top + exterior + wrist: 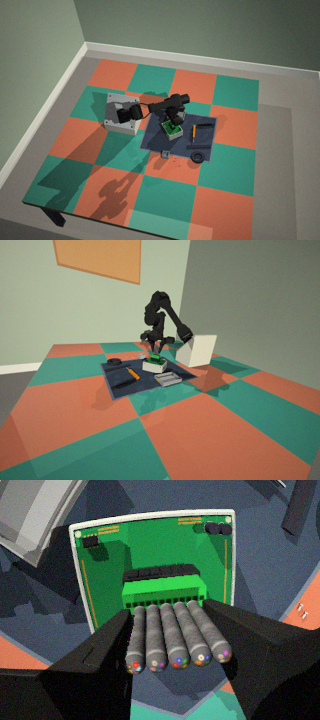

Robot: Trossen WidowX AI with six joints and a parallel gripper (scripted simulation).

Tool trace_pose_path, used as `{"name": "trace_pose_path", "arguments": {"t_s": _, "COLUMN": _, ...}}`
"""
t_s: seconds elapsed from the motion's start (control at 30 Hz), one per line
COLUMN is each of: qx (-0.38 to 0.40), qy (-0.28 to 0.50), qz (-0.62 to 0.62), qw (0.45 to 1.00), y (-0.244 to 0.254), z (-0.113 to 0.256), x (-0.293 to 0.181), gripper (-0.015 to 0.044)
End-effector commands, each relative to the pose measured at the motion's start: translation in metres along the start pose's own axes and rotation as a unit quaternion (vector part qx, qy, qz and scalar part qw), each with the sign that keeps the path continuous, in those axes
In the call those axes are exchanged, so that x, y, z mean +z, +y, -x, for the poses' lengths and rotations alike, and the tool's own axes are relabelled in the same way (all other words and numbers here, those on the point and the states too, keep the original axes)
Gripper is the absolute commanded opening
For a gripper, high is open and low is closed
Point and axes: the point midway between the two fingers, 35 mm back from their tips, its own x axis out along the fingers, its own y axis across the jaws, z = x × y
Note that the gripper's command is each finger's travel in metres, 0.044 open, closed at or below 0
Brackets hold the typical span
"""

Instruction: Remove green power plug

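1. Black gripper [172, 126] [155, 353] [167, 612] has its fingers around the grey leads, just above the green power plug [155, 356] [165, 591]
2. Circuit board [170, 132] [161, 361] [107, 590] still bears the plug, at its socket [160, 571]
3. Plug looks light, rigid; its short ends suit gripping
4. Grey leads [156, 349] [177, 640] probably flex, making poor handles

A bright green rectangular plug [164, 591] sits against a long black socket [161, 573] on a green circuit board [160, 540] framed by a white-rimmed box [155, 515]. Five thick grey cylindrical cables [167, 635] run from the plug, their cut ends showing coloured dots. The black two-fingered gripper [167, 612] is around the cables, one finger at either side. Part of a grey shallow tray [37, 550] shows at upper left, apart from the box.
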Motion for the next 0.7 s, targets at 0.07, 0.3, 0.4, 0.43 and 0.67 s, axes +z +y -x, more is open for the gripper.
{"name": "trace_pose_path", "arguments": {"t_s": 0.07, "qx": -0.004, "qy": 0.0, "qz": 0.001, "qw": 1.0, "y": -0.001, "z": -0.001, "x": 0.0, "gripper": 0.0}}
{"name": "trace_pose_path", "arguments": {"t_s": 0.3, "qx": -0.012, "qy": 0.0, "qz": 0.002, "qw": 1.0, "y": 0.0, "z": 0.014, "x": 0.0, "gripper": 0.0}}
{"name": "trace_pose_path", "arguments": {"t_s": 0.4, "qx": -0.035, "qy": 0.0, "qz": 0.002, "qw": 0.999, "y": 0.004, "z": 0.015, "x": 0.0, "gripper": 0.0}}
{"name": "trace_pose_path", "arguments": {"t_s": 0.43, "qx": -0.042, "qy": 0.0, "qz": 0.002, "qw": 0.999, "y": 0.006, "z": 0.015, "x": 0.0, "gripper": 0.0}}
{"name": "trace_pose_path", "arguments": {"t_s": 0.67, "qx": 0.001, "qy": 0.0, "qz": 0.001, "qw": 1.0, "y": -0.002, "z": 0.016, "x": 0.0, "gripper": 0.0}}
